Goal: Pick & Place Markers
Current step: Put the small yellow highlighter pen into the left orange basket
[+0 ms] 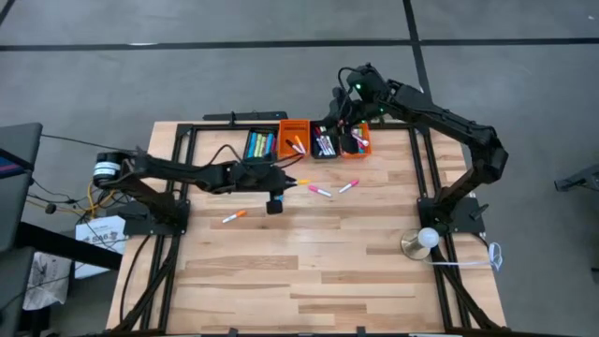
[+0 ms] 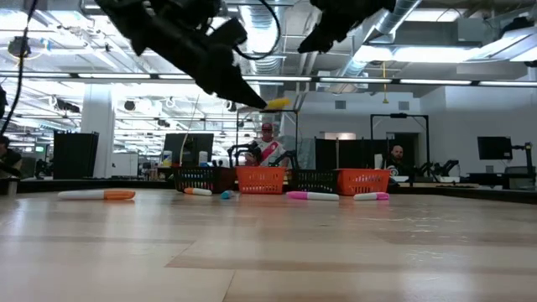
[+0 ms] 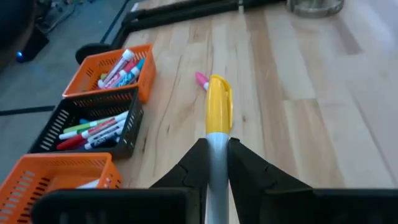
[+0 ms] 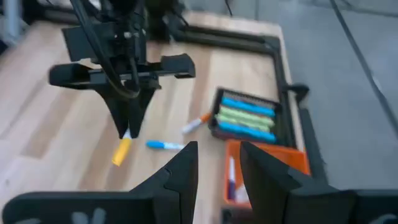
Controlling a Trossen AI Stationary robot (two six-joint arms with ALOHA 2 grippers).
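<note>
A marker with a yellow cap (image 3: 219,104) is clamped in my left gripper (image 3: 217,152), which hangs above the table's middle (image 1: 286,181). The cap also pokes out in the low view (image 2: 278,103). At the far edge, one row holds a black bin (image 1: 260,144) of blue and green markers, an orange bin (image 1: 294,137), a second black bin (image 1: 325,143) and a second orange bin (image 1: 356,140). Two pink markers (image 1: 320,191) (image 1: 348,186) and an orange-capped marker (image 1: 234,216) lie flat on the wood. My right gripper (image 4: 217,163) hovers open over the bins, holding nothing. My left gripper pinches the marker's pale barrel (image 3: 217,144) between its two fingers, just behind the yellow cap. The marker lies along the fingers, and its cap sticks out past the fingertips. The gripper slants down toward the table's right. The marker is clear of the table.
A blue marker (image 4: 165,145) and an orange-tipped marker (image 4: 196,122) lie near the far black bin. Black frame rails (image 1: 426,159) run along the table's sides. A round white lamp (image 1: 427,239) stands near the right edge. People sit in the room beyond (image 2: 267,149).
</note>
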